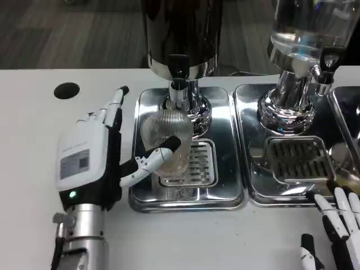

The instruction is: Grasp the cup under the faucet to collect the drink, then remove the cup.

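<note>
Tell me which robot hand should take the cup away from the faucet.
Left. The left robot hand is already at the cup under the faucet, thumb against it. The right robot hand sits at the other tray's front edge.

A white table (34, 163) fills most of the view, evenly lit, with bright glints on the metal standing upon it. A round black hole (67, 90) is set into the table near its far edge, towards the left. Beyond that far edge lies a dim floor (67, 34) of grey-brown carpet, crossed by faint slanting lines and darker than the table.
</note>
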Available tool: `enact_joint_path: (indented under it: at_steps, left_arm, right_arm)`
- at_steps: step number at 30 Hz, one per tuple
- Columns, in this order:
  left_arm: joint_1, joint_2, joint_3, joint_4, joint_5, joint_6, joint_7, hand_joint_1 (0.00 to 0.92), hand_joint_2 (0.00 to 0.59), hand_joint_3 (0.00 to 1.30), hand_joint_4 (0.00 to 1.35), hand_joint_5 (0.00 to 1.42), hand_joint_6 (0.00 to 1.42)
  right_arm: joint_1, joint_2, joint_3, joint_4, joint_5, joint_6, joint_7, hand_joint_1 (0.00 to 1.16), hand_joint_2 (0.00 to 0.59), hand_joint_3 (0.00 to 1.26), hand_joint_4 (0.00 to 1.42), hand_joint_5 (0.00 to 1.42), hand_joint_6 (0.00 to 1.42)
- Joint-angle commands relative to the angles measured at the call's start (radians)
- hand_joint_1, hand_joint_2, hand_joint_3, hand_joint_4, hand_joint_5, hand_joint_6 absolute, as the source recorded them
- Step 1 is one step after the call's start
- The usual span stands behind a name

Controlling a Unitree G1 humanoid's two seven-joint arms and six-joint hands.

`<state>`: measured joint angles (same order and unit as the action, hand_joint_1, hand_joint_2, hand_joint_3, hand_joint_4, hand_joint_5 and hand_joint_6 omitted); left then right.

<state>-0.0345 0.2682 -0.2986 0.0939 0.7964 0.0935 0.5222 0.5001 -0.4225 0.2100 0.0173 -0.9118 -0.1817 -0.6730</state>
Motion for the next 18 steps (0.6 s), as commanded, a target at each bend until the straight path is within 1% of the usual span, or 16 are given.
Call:
enact_joint_path:
  at_steps: [1,5,10,15,18]
  left_arm:
    - [0.034,0.019,0.029,-0.132,0.013,-0.049,0.02,0.0,0.04,0.12,0.03,0.21,0.19]
    - [0.022,0.027,0.036,-0.22,0.011,-0.068,-0.041,0.0,0.038,0.07,0.0,0.11,0.11]
    - [-0.053,0.012,0.006,-0.27,0.068,-0.036,-0.143,0.0,0.037,0.08,0.0,0.09,0.08]
    - [-0.124,-0.017,-0.031,-0.264,0.131,0.013,-0.228,0.0,0.042,0.1,0.0,0.09,0.08]
    - [-0.162,-0.022,-0.048,-0.25,0.159,0.044,-0.287,0.0,0.042,0.1,0.0,0.08,0.08]
  right_arm:
    - [0.004,0.0,-0.001,-0.022,-0.007,0.003,-0.001,0.25,0.496,0.15,0.0,0.0,0.0]
    - [0.022,-0.004,-0.005,-0.05,-0.018,0.008,-0.006,0.25,0.496,0.15,0.0,0.0,0.0]
    - [0.046,-0.004,-0.013,-0.088,-0.037,0.012,-0.016,0.25,0.496,0.15,0.0,0.0,0.0]
    - [0.057,-0.004,-0.024,-0.104,-0.039,0.009,-0.016,0.25,0.496,0.15,0.0,0.0,0.0]
    - [0.065,-0.001,-0.026,-0.111,-0.041,0.008,-0.017,0.25,0.496,0.15,0.0,0.0,0.0]
